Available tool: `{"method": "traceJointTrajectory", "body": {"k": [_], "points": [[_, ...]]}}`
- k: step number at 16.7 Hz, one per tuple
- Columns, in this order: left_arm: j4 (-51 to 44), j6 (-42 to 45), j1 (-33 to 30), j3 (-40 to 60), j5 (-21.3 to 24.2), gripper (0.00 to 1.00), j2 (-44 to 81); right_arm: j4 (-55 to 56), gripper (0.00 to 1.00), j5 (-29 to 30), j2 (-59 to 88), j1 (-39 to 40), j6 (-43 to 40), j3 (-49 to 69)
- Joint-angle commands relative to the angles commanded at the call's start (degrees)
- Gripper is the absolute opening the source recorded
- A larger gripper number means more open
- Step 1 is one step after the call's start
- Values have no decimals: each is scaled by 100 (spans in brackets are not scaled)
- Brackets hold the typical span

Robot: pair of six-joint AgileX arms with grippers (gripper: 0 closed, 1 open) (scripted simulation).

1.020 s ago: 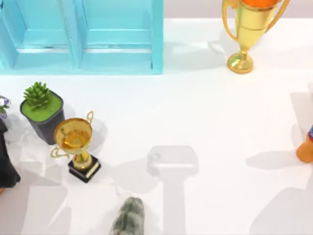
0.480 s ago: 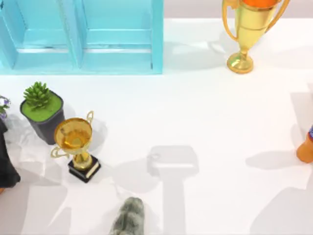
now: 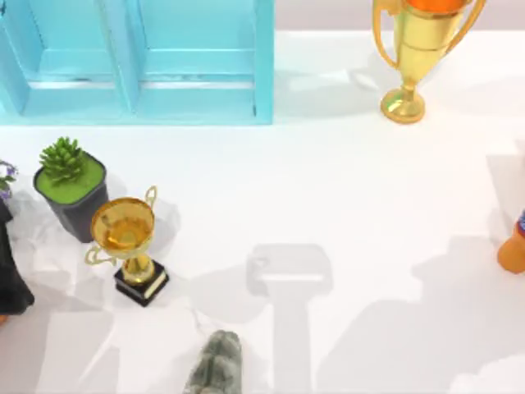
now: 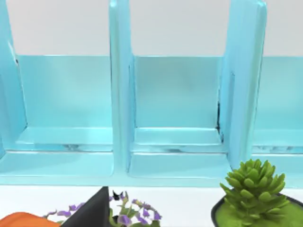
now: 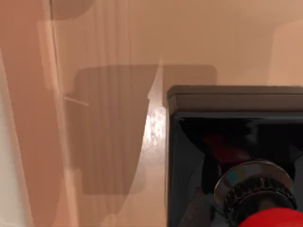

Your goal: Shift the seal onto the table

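White table [image 3: 344, 189] across the top view, soft grey shadows near its front and right side. Turquoise cabinet [image 3: 139, 57] along the back left, standing on the table; from the left wrist view, open compartments of the same cabinet [image 4: 175, 94] split by upright panels.

Tall gold trophy [image 3: 418, 49] at the back right, well apart from the rest. Dark pot with a green succulent [image 3: 70, 176] on the left; also close up in the left wrist view [image 4: 253, 189], in front of the cabinet. Small gold cup [image 3: 125, 230] on a black base just beside that pot, toward the front. Black shape [image 3: 12, 271] at the left edge; cannot tell what. Grey mottled stone [image 3: 217, 365] at the front edge, near the cup. Orange object [image 3: 513, 250] cut by the right edge. Purple flowers [image 3: 5, 174] at the left edge by the pot, seen again in the left wrist view [image 4: 128, 215].

Seal [image 5: 236, 142] close under the right wrist camera: black square block, silver collar [image 5: 251, 184], red knob [image 5: 279, 220] nearest the lens. Sits against a pale tan surface with a darker square shadow beside it; cannot tell where that lies on the table.

Left gripper, right gripper: cannot tell whether clasping or released.
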Motion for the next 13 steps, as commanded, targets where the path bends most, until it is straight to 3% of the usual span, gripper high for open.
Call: {"method": "traceJointTrajectory", "body": {"k": [7, 13], "points": [[0, 0, 0, 0, 0, 100, 0, -2171, 0, -1, -791, 1872, 1857, 1352], [0, 0, 0, 0, 0, 100, 0, -2351, 0, -15, -882, 2039, 2051, 1472]]}}
